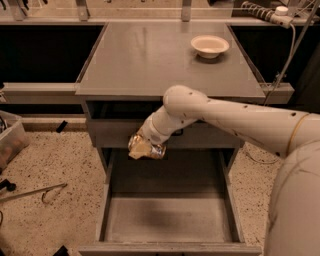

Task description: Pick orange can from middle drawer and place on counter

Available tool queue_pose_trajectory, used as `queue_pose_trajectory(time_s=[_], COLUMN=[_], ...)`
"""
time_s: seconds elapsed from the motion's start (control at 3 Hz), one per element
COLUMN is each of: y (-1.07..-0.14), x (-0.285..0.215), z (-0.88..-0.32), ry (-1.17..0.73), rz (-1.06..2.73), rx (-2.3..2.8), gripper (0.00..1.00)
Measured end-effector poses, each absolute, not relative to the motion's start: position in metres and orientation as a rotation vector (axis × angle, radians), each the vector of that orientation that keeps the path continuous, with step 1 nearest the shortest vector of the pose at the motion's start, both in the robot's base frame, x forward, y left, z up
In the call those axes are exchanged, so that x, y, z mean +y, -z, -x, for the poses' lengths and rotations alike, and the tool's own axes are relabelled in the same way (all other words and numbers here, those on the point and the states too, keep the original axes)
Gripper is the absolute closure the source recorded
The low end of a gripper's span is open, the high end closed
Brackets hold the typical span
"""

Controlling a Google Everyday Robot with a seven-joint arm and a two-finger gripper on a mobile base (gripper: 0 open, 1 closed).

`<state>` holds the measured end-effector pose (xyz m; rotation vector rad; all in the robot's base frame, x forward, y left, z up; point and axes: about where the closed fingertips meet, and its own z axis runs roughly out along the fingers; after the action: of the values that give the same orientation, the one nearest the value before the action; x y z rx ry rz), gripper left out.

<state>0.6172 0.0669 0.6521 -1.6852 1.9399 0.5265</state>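
Note:
My gripper (142,145) is shut on the orange can (145,148), a shiny orange-gold can with silvery patches. It holds the can in the air above the open middle drawer (170,217), in front of the closed upper drawer front and just below the counter's front edge. The drawer's flat floor is bare. The counter (150,60) is the broad grey top of the cabinet. My white arm reaches in from the right.
A white round bowl (210,46) sits at the counter's back right. A power strip (262,12) and a cable hang at the far right. A plastic bin (10,142) and a thin metal tool (35,192) lie on the speckled floor at left.

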Motion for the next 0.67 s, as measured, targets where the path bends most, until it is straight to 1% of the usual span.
queue_pose_trajectory(time_s=[0.33,0.67], y=[-0.705,-0.740], x=[0.074,0.046], z=[-0.600,-0.553], ry=[-0.553,-0.563], rz=[1.784,1.802], rx=[1.912,1.924], gripper=[1.00,1.00])
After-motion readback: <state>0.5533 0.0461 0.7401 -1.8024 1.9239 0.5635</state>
